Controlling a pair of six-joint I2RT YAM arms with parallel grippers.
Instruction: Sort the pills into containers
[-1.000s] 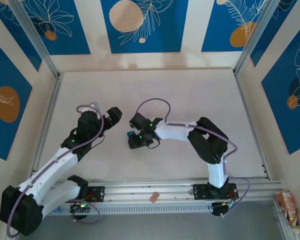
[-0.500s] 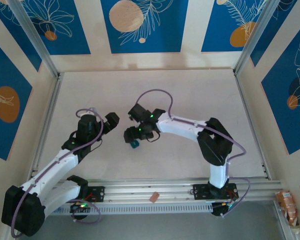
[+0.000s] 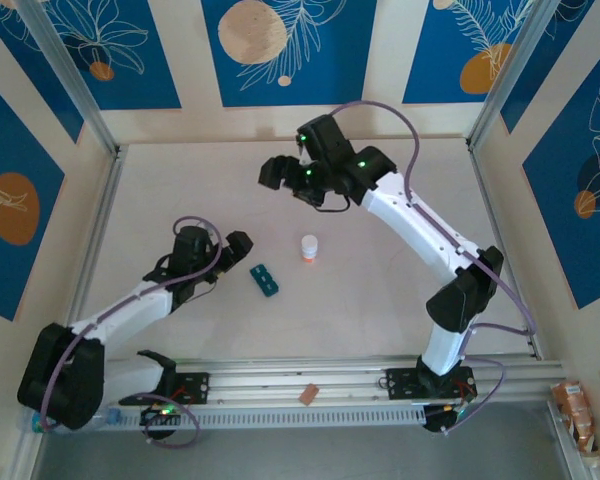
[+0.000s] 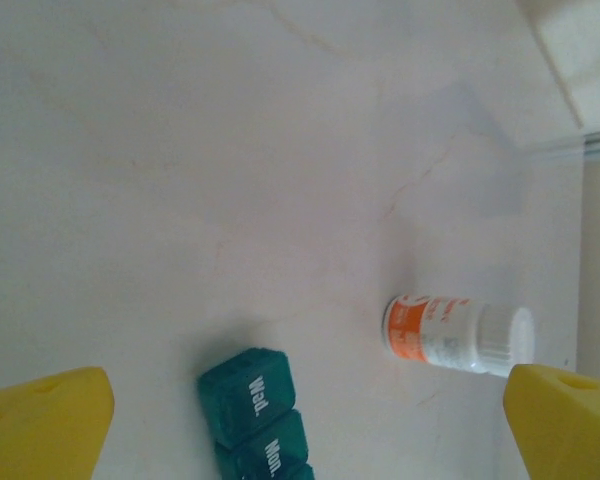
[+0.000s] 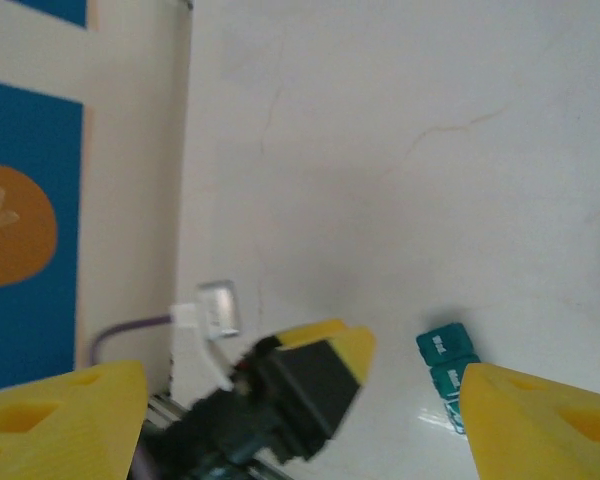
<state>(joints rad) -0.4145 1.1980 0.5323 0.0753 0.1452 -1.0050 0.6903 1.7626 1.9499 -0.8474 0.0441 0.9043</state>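
The teal pill organiser lies flat on the table, lids shut, just beside the left gripper, whose fingers are spread wide and empty, probably lined up to steady or open it. The right gripper, also released and holding nothing, hangs over the far side, seemingly out of the way. Two lids read "Wed." and "Mon."; the white bottle nearby has an orange label with print too small to read.

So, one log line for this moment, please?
left gripper: open, near pill organiser | right gripper: open, empty | white bottle: on table
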